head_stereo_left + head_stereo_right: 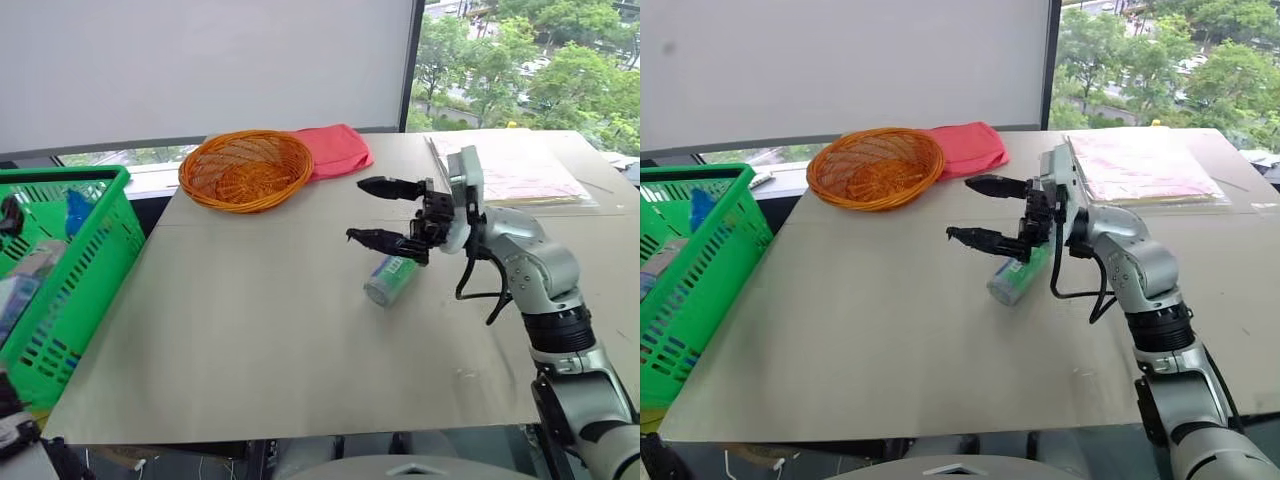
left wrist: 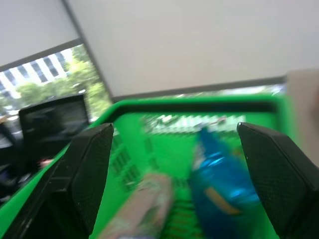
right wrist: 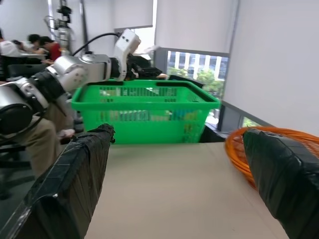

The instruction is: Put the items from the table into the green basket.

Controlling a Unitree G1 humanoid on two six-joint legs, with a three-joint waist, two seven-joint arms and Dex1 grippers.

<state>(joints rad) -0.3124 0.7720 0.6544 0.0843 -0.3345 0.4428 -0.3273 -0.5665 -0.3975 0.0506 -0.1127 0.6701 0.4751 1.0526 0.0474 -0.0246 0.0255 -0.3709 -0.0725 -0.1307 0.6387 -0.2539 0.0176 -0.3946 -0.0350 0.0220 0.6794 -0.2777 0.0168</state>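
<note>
Green basket (image 1: pixel 95 235) already holding items; right end effector (image 1: pixel 385 212), fingers apart, poised over the green can (image 1: pixel 391 279) remaining on the surface (image 1: pixel 250 330); left end effector (image 2: pixel 174 164) apart, empty.

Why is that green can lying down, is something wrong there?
The green can lies tipped on its side on the table, just under the open right end effector. Nothing looks spilled or broken. The green basket already holds other items.
</note>
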